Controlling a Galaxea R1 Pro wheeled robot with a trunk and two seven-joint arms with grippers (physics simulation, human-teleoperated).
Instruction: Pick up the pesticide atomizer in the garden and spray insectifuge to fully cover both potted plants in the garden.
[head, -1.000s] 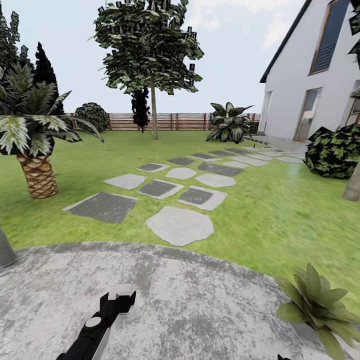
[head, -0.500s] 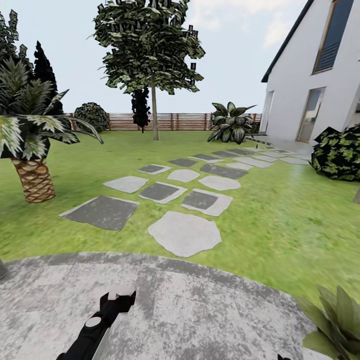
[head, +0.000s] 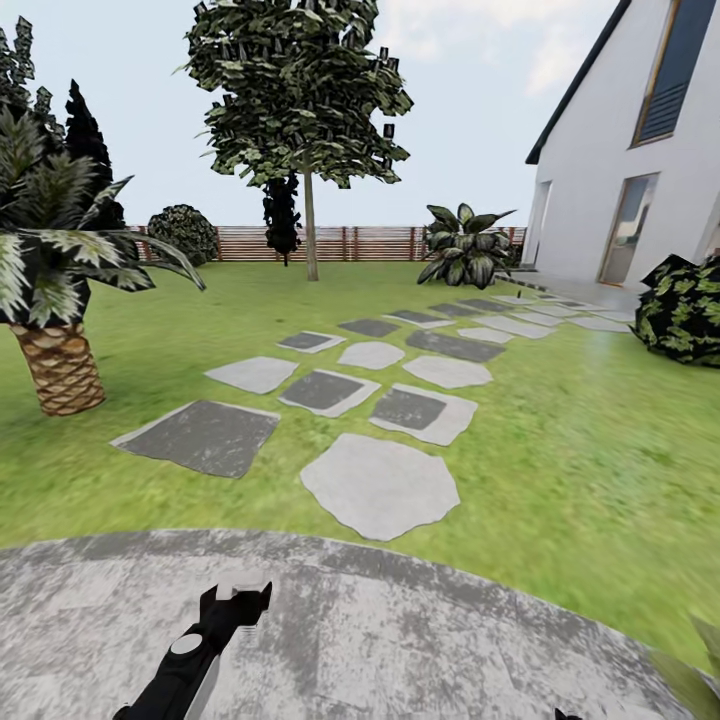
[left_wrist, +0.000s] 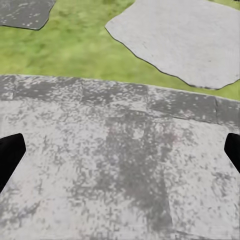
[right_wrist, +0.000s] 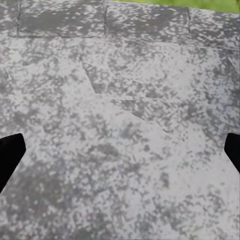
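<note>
The pesticide atomizer is out of view. Of the potted plants, a few olive leaf tips (head: 704, 668) poke in at the lower right edge of the head view. My left gripper (head: 240, 598) hangs low over the grey round patio (head: 400, 630), open and empty. In the left wrist view its gripper (left_wrist: 120, 155) has dark fingertips (left_wrist: 10, 155) far apart over bare paving. In the right wrist view the right gripper (right_wrist: 120, 155) is likewise open over grey paving, holding nothing.
Stepping stones (head: 380, 485) lead across the lawn (head: 580, 450) toward a white house (head: 620, 200). A palm (head: 60, 365) stands at the left, a tree (head: 308, 130) and slatted fence (head: 350, 243) at the back, and a dark bush (head: 685, 310) at the right.
The whole head picture has shifted, so the camera has moved: the leafy plant has slid almost out at the lower right and the grey post at the left edge is gone. The arms hold the same pose.
</note>
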